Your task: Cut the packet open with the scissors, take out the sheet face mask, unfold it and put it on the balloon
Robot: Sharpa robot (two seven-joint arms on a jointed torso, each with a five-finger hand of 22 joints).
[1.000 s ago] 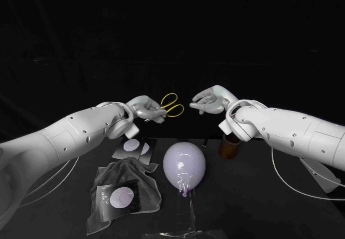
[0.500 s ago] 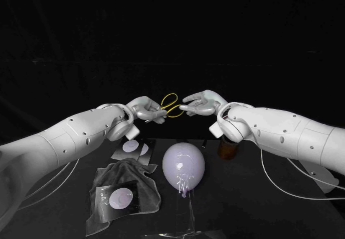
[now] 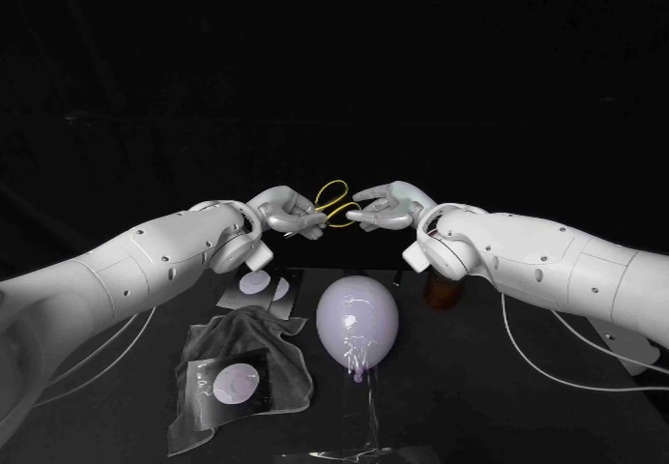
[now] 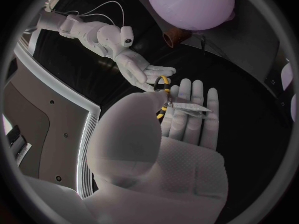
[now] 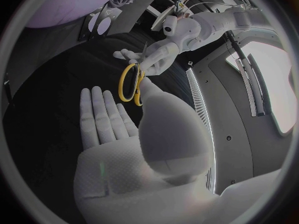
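Nearest, a packet [image 3: 230,385] lies on a dark cloth [image 3: 272,340], just beside the pale balloon [image 3: 359,311] (its knot points toward the robot). Farther, above the table, the 2 hands meet. The left hand [image 3: 283,213] grasps the scissors [image 3: 332,199] at the blade end. The right hand [image 3: 387,207] touches the yellow handles, and I cannot tell if it grips.

No readable text — no labels, no numbers

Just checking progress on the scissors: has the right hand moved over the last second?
Yes. Against the balloon, which has stayed put on the table, the right hand has shifted toward the robot's left, closing on the scissors that the left hand holds.
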